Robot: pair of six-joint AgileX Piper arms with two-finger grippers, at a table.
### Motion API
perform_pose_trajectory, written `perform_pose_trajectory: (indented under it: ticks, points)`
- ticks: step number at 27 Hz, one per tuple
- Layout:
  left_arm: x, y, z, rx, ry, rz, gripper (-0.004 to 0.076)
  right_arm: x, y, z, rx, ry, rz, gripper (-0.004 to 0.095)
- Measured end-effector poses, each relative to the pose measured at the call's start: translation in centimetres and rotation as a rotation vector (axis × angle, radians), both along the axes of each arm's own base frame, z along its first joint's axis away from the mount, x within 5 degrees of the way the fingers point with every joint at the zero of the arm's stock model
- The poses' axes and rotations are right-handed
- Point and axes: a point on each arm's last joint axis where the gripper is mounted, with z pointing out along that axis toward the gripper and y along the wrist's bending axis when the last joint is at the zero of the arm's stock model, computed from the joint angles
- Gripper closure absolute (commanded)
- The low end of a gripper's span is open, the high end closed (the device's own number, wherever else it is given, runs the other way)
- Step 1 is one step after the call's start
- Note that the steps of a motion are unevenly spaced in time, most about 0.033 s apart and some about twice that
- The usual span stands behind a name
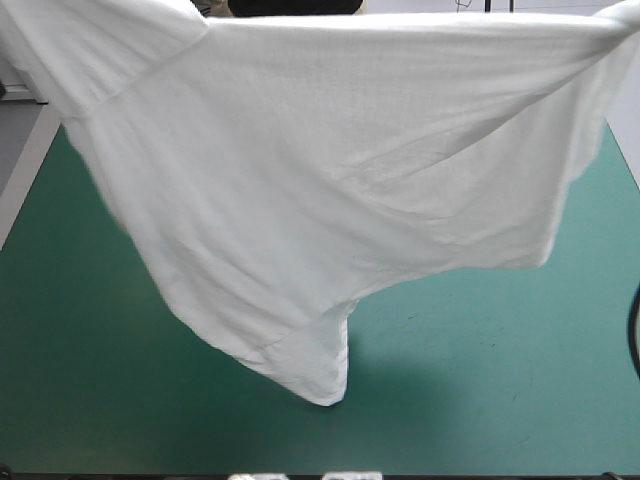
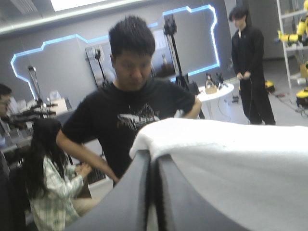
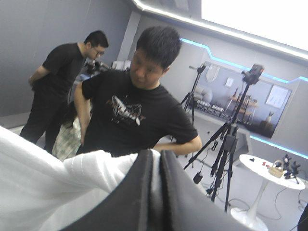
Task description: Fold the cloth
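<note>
Teal-green table (image 1: pixel 480 380) beneath: T-shirt (image 1: pixel 330 180) hangs spread between my left gripper (image 2: pixel 154 158) and right gripper (image 3: pixel 156 155), both clamped on its top edge. Likely risks: cloth slipping free, or the lopsided lower edge landing creased.

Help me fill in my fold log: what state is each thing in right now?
T-shirt: lifted, spread wide in the air, held at both upper ends, one corner hanging low toward the table.
Left tool: shut on the T-shirt, raised.
Right tool: shut on the T-shirt, raised.
</note>
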Motion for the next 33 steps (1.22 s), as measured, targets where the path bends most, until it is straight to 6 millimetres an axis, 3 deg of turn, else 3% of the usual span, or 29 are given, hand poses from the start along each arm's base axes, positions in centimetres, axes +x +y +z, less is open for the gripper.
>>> perform_pose_trajectory:
  ticks: [4,8,11,14,18,21,22,23,26,27,28,29,33]
  points:
    - [-1.6,0.4,0.9,-0.028,-0.095,0.000,0.0733,-1.1,-0.5,1.0,0.012,-0.063,-0.025,0.0925]
    - [-0.3,0.1,0.7,-0.021,-0.068,-0.001,0.0733,1.4,0.0,0.7,-0.005,0.003,-0.048,0.0925]
    - [3.6,-0.8,-0.4,-0.021,0.045,-0.008,0.0733,5.0,0.9,-0.3,-0.021,0.129,-0.069,0.0925]
    - [9.1,-2.0,-2.7,-0.004,0.213,-0.008,0.0733,9.7,2.1,-1.9,-0.041,0.279,-0.099,0.0925]
    - [18.0,-4.0,-8.4,0.051,0.493,0.003,0.0733,16.2,3.8,-4.8,-0.076,0.466,-0.132,0.0925]
    - [23.7,-5.2,-13.1,0.085,0.655,0.011,0.0733,21.2,5.4,-7.6,-0.113,0.594,-0.140,0.0925]
    - [26.8,-5.8,-15.8,0.100,0.724,0.015,0.0733,24.9,6.5,-10.1,-0.143,0.684,-0.145,0.0925]
    - [28.6,-6.2,-17.4,0.107,0.757,0.019,0.0733,26.7,7.1,-11.5,-0.160,0.727,-0.147,0.0925]
    - [31.9,-6.9,-20.6,0.114,0.801,0.026,0.0733,31.6,8.3,-15.8,-0.194,0.840,-0.153,0.0925]
    - [34.1,-7.4,-22.9,0.117,0.828,0.031,0.0733,34.9,8.7,-19.0,-0.194,0.898,-0.163,0.0925]
    - [35.1,-7.6,-24.0,0.118,0.839,0.033,0.0733,36.2,8.7,-20.3,-0.190,0.917,-0.167,0.0925]
    - [36.8,-7.9,-25.9,0.117,0.851,0.037,0.0733,39.1,8.4,-23.2,-0.172,0.950,-0.173,0.0925]
    - [40.0,-8.5,-29.8,0.107,0.838,0.049,0.0732,43.7,7.2,-28.6,-0.108,0.986,-0.172,0.0876]
